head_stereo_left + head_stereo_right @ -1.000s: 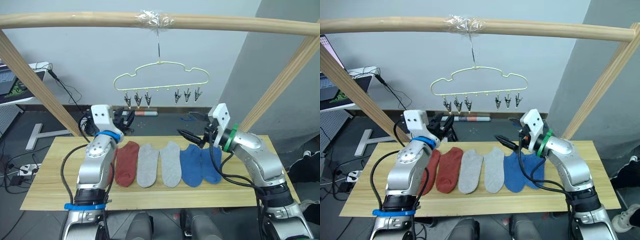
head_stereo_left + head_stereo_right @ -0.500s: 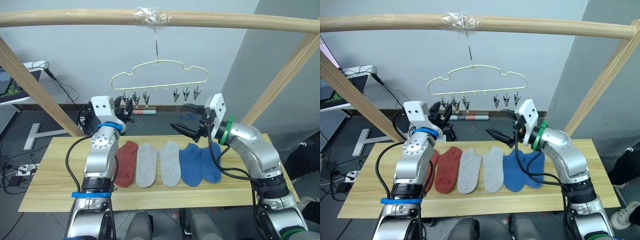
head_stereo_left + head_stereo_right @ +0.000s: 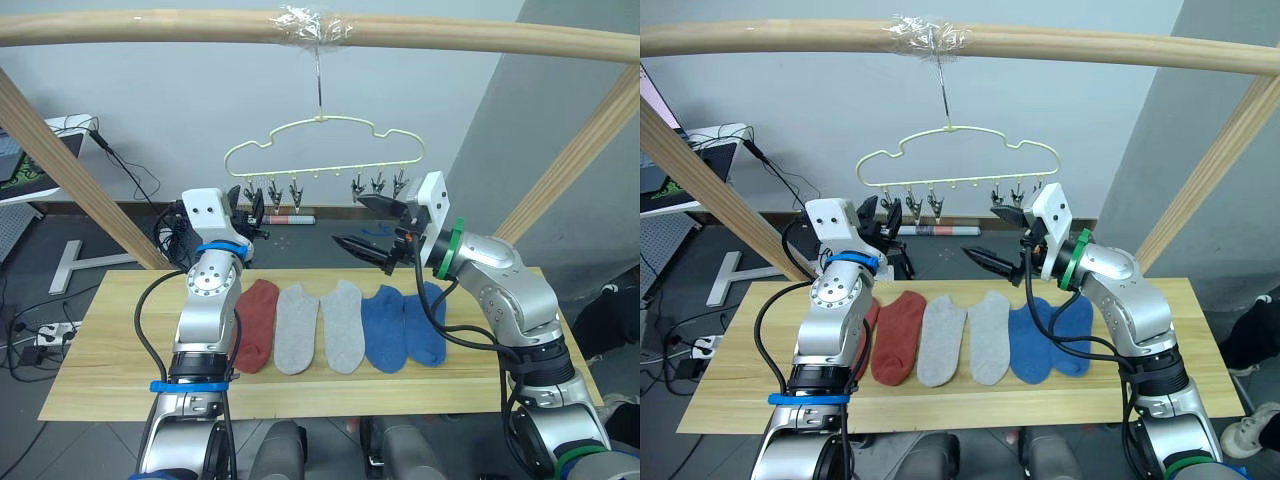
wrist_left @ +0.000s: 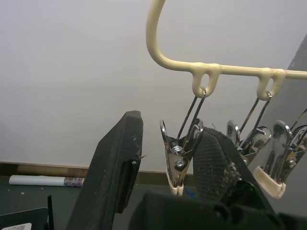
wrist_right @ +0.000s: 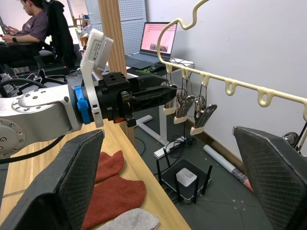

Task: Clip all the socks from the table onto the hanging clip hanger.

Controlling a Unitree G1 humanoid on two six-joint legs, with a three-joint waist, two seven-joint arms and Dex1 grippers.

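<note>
The wide light-wood plank table (image 3: 100, 380) carries the row of short knit socks (image 3: 340, 325) flat below both grippers: rust-red ones nearest the left arm, two light grey in the middle, two blue under the right forearm. Above them the thin pale yellow-green wire clip hanger (image 3: 322, 150) hangs by its metal hook from the round wooden pole frame (image 3: 150, 28), its small grey metal clips (image 3: 275, 194) dangling in two groups of three.

Compared with a second ago, both arms are raised: the left gripper (image 3: 250, 212) has climbed slightly to clip height, and the right gripper (image 3: 368, 222) has lifted and swung inward to just beneath the right-hand clips.

The left forearm stands nearly upright, its fingers pointing away from the robot. In the left wrist view the jaws are parted with the end clip (image 4: 178, 158) hanging between them, one finger (image 4: 213, 163) touching or nearly touching it. The right forearm slopes up from the elbow, its jaws spread wide and holding nothing, tips aimed toward the left gripper.
</note>
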